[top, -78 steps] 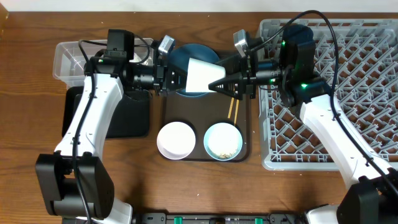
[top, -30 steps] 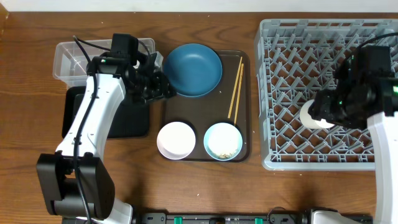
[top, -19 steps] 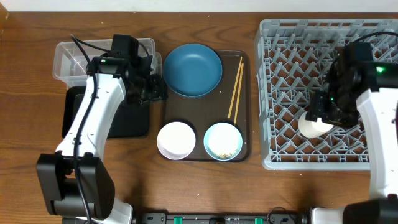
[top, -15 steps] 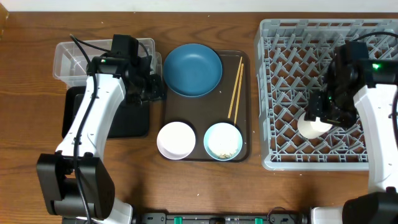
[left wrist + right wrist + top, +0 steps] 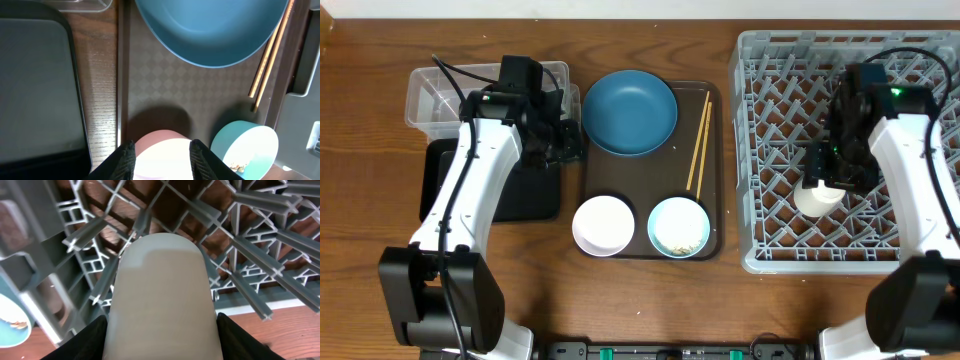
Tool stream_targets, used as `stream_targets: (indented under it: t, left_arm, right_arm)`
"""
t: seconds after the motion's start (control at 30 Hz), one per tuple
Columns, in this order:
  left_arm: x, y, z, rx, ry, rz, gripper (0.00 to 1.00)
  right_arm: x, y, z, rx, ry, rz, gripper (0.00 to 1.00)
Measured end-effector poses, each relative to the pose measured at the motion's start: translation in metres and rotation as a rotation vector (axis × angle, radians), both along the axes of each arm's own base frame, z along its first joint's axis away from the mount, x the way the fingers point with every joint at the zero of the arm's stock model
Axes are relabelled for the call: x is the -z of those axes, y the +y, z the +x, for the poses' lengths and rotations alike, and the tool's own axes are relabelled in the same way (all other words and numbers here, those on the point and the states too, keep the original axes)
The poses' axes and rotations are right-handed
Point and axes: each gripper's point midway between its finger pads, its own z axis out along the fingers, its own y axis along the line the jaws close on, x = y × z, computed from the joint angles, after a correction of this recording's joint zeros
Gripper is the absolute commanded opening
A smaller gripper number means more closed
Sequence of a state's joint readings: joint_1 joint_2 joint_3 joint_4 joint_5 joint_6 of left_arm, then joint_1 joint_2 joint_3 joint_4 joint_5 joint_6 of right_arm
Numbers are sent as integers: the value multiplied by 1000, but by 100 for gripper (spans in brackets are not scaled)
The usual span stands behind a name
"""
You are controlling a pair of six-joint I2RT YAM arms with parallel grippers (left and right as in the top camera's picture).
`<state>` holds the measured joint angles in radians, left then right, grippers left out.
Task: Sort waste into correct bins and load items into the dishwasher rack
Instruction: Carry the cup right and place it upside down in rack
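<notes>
The right gripper (image 5: pixel 827 180) is gripping the small white cup (image 5: pixel 817 198) low over the grey dishwasher rack (image 5: pixel 790 60), in the left half of the crate. In the right wrist view its jaws are clenching on the cup's sides, with the rack's pegs just beyond. I cannot tell whether the cup is touching the lattice.

The left gripper (image 5: pixel 568 140) is hovering with jaws released, holding nothing, over the left edge of the dark brown serving tray (image 5: pixel 620 180). That tray is carrying the dark blue plate (image 5: pixel 630 110), two wooden chopsticks (image 5: pixel 698 145), the white bowl (image 5: pixel 602 225) and the pale blue bowl (image 5: pixel 678 226), in which rice-like grains (image 5: pixel 235 166) are lying. The black tray (image 5: pixel 535 190) is sitting on the table (image 5: pixel 640 300) just left of the serving tray, with the clear plastic tub (image 5: pixel 435 95) behind it.
</notes>
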<state>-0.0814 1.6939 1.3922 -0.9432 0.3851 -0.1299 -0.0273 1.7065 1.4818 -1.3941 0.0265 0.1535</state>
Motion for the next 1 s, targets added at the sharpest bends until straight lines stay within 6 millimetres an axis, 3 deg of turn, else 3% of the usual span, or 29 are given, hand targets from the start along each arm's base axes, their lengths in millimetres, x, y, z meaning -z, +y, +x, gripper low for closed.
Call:
stream_targets:
  t: [0.1,0.2,0.33,0.4,0.67,0.77,1.0]
  left_arm:
    - [0,0,0,0,0,0,38]
    - [0,0,0,0,0,0,39]
    - [0,0,0,0,0,0,39]
    - [0,0,0,0,0,0,39]
    - [0,0,0,0,0,0,39]
    - [0,0,0,0,0,0,39]
    - [0,0,1,0,-3,0,39]
  right_arm:
    - [3,-1,-1,-4,14,-8,38]
    - [6,-2,-3,-6,35,-9,58]
    - [13,-1,-5,-7,71,-7,72]
    - [18,-2,3,-9,52,-6,80]
    - [20,0,5,-13,53,4,85]
    - [7,1,11,-13,31,10,84]
    - [-59,21,59,-55,-199,99,81]
